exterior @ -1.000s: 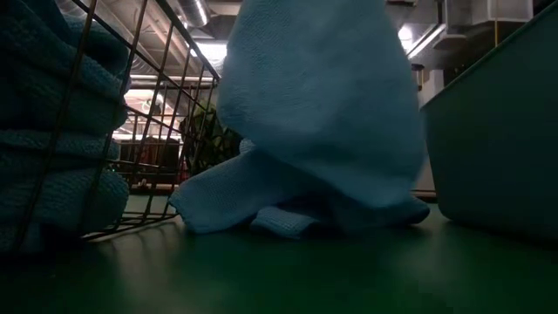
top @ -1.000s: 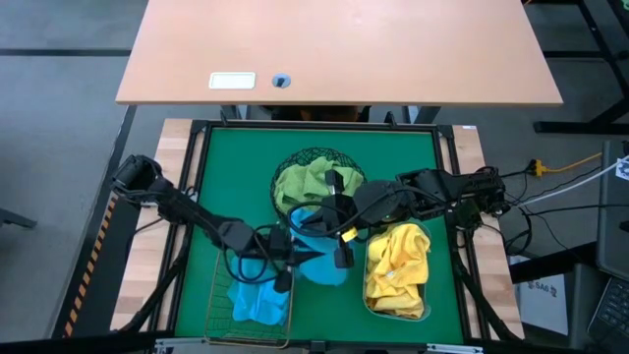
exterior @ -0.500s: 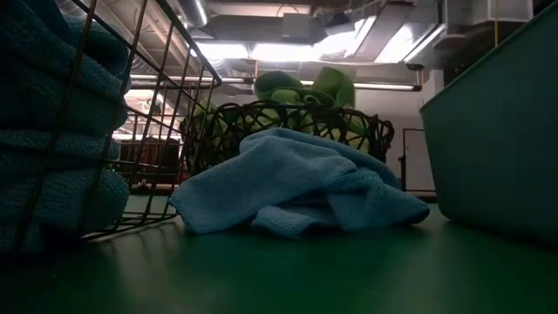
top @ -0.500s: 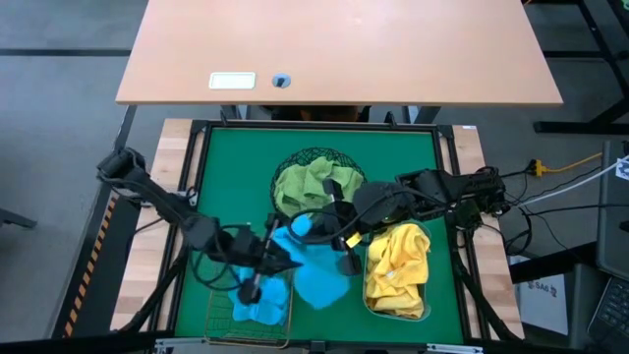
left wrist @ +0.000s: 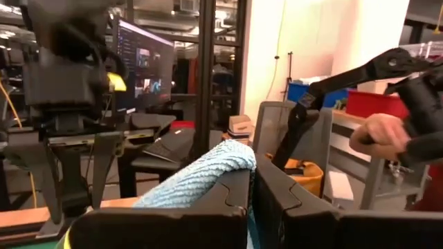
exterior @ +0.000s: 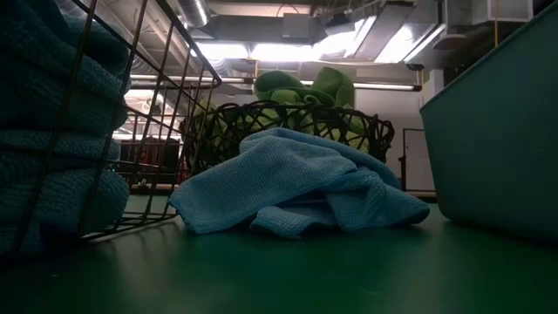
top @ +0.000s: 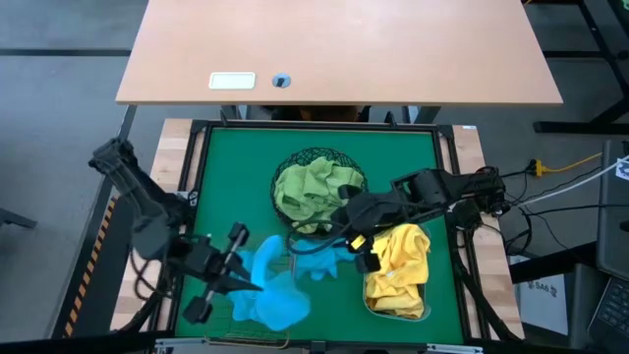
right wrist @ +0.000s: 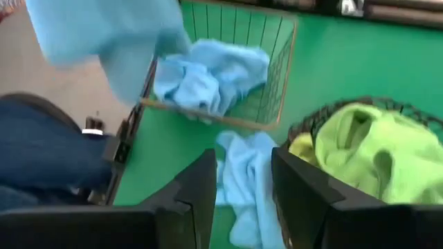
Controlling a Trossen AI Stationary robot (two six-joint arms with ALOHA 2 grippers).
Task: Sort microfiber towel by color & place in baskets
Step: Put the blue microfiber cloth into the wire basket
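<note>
A sky-blue towel [top: 319,259] lies crumpled on the green mat between the baskets, also shown in the low view as a blue towel [exterior: 296,187]. My left gripper [top: 239,283] is shut on a second blue towel [top: 273,295], above the copper wire basket [right wrist: 228,117] that holds more blue towels [right wrist: 208,76]. My right gripper [right wrist: 242,197] is open and hovers over the lying towel [right wrist: 249,180]. Green towels [top: 314,187] fill the black mesh bowl [exterior: 288,122]. Yellow towels [top: 398,265] fill the plastic tub [exterior: 497,131]. My left gripper pinches the blue towel between its two shut fingers; a bunched fold of the cloth [left wrist: 208,173] stands out past the fingertips. The towel is lifted clear of the mat and hangs slack over the copper basket [top: 218,315].
The three baskets stand close together on the green mat [top: 236,167]; its far edge is bare. A black frame [top: 197,133] borders the mat. A wooden table [top: 344,49] stands beyond it. A person's hand [left wrist: 377,135] shows in the room.
My left gripper has swung from the mat's middle toward the near left, turning as it went, and carried a blue towel over the copper basket. The other blue towel still lies crumpled on the mat. My right gripper drew slightly right.
</note>
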